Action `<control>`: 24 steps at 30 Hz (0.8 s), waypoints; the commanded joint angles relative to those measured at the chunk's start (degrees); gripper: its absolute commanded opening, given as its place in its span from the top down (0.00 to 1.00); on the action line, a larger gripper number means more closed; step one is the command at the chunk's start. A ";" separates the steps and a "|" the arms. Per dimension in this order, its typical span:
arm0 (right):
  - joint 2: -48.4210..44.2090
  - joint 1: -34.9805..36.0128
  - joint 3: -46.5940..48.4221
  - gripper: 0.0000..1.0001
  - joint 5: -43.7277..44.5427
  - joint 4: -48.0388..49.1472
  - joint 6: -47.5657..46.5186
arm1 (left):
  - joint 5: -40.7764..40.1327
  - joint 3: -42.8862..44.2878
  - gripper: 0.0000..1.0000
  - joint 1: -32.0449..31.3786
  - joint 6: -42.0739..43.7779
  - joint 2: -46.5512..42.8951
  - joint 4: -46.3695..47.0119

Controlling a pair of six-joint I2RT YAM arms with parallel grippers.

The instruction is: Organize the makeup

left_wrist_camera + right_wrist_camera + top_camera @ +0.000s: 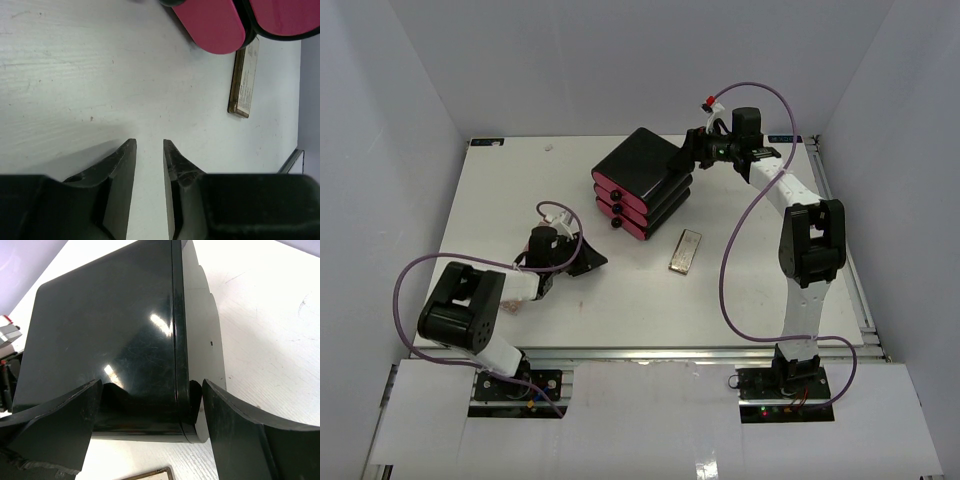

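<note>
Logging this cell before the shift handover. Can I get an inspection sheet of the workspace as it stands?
Surface: white table, faint reddish smudge.
Job's things: palette lying flat beside the black box; small pinkish piece near the table's left front; no other makeup seen.
Makeup organizer: black box, three pink drawers.
Claws: left claw slightly open, empty, over bare table; right claw open, straddling the box's corner.
Cables: purple cable loops, one each side.
Surroundings: plain walls.
</note>
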 commanded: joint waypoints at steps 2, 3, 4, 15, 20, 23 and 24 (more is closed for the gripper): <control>-2.93 -0.24 -1.26 0.12 -0.99 -2.13 -2.09 | -2.33 -0.06 0.44 0.24 1.97 -2.51 0.91; -3.20 -0.27 -1.44 0.12 -1.05 -2.13 -2.30 | -2.45 0.98 0.39 0.24 2.40 -1.56 1.07; -3.48 -0.30 -1.62 0.11 -1.11 -2.13 -2.52 | -2.58 2.01 0.34 0.24 2.82 -0.62 1.22; -4.65 -0.32 -2.55 0.10 -2.08 -2.07 -3.06 | 3.49 20.01 0.25 0.68 4.29 18.26 1.62; -4.48 -0.32 -2.65 0.10 -2.48 -2.04 -2.95 | 4.04 26.31 0.28 0.82 4.85 22.34 -0.30; -4.27 -0.32 -2.62 0.10 -2.63 -2.04 -2.91 | 4.20 28.04 0.37 0.93 4.69 24.40 -1.45; -4.20 -0.32 -2.62 0.10 -2.58 -2.04 -2.85 | 4.33 28.21 0.42 0.94 4.48 24.56 -1.56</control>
